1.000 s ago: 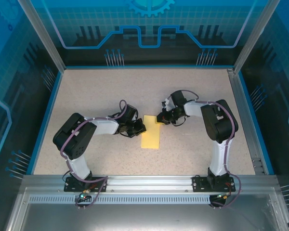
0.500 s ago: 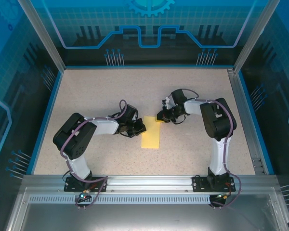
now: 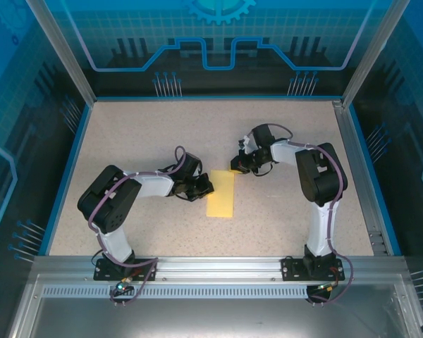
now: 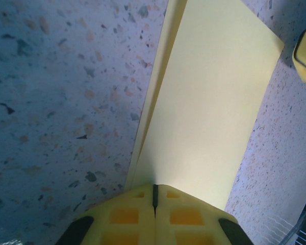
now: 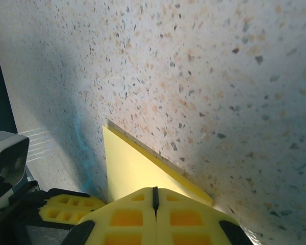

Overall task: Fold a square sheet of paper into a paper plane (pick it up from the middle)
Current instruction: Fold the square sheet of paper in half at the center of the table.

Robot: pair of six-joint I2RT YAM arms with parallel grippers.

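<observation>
The square sheet of paper (image 3: 221, 198) lies on the speckled table, folded double into a long yellow rectangle. In the left wrist view its two layers (image 4: 209, 102) show slightly offset along the left edge. My left gripper (image 3: 204, 187) is shut, its tips (image 4: 154, 193) resting on the sheet's left long edge. My right gripper (image 3: 237, 165) is shut too, at the sheet's far right corner. From the right wrist, that corner (image 5: 127, 168) pokes out beyond the closed tips (image 5: 154, 198). Nothing sits between either pair of fingers.
Blue walls (image 3: 70, 162) and aluminium posts (image 3: 60, 49) ring the table (image 3: 148, 127). A metal rail (image 3: 218, 266) with both arm bases runs along the near edge. Bare tabletop lies to the far side and on both flanks of the paper.
My right gripper has slid away from me along the paper towards its far right corner. The left gripper and the sheet have stayed put.
</observation>
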